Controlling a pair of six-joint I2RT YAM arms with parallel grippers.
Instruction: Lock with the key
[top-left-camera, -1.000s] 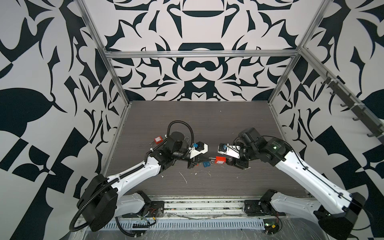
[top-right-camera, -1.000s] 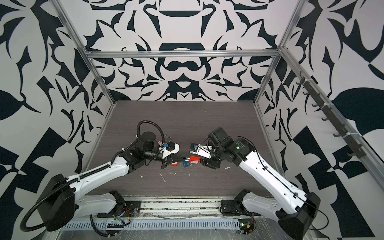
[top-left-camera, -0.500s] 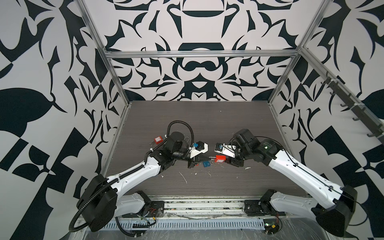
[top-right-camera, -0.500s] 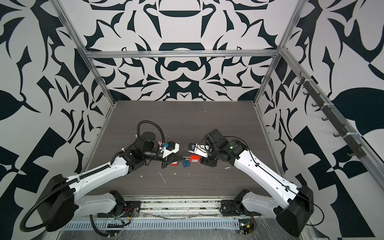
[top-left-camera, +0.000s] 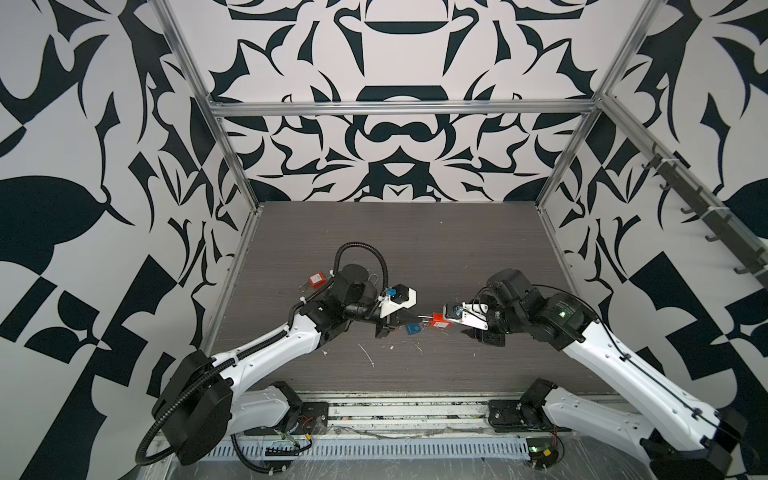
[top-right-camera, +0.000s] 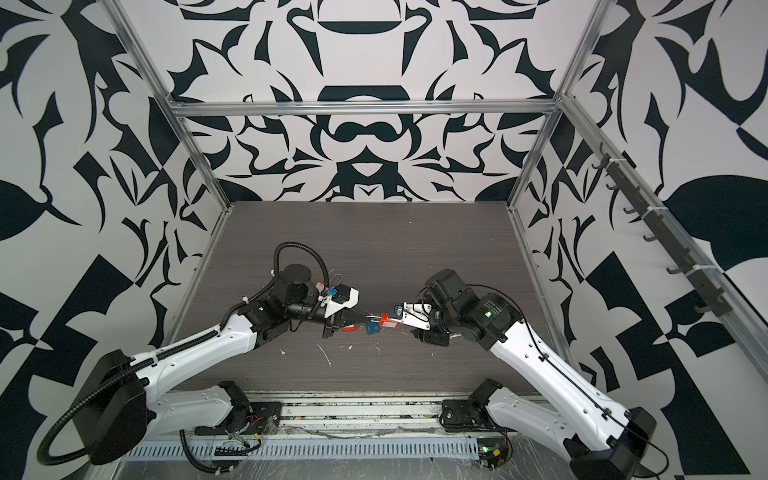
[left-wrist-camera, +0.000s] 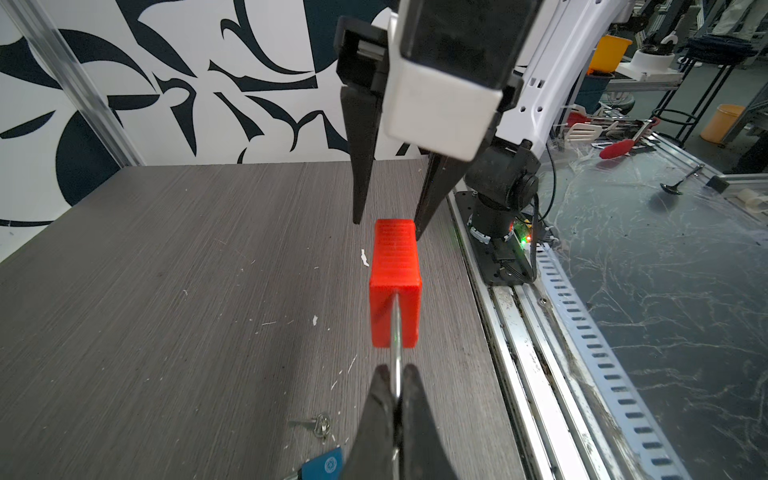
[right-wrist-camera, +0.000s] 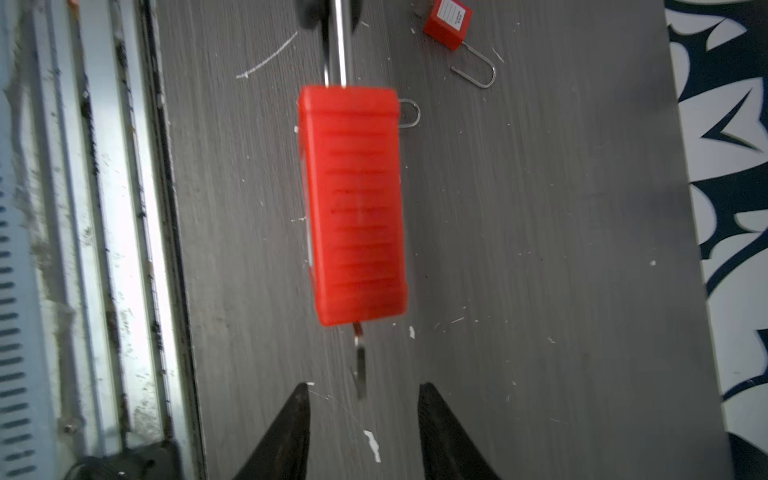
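Over the surface (top-left-camera: 415, 249), left hand (left-wrist-camera: 396, 372) clamped one red padlock's (left-wrist-camera: 395, 286) shackle (left-wrist-camera: 397, 332); right hand (right-wrist-camera: 363, 388) gaped; second padlock's (right-wrist-camera: 448, 23) label (right-wrist-camera: 451, 10) looked illegible.

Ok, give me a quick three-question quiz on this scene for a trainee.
1. True or false: the left gripper grips the red padlock by its body.
2. The right gripper is: A) open; B) shut on the padlock body; C) shut, empty.
3. Fill in: sticking out of the padlock toward the right gripper is a ___.
Key: 1 false, it pinches the shackle; 2 A; 3 key.
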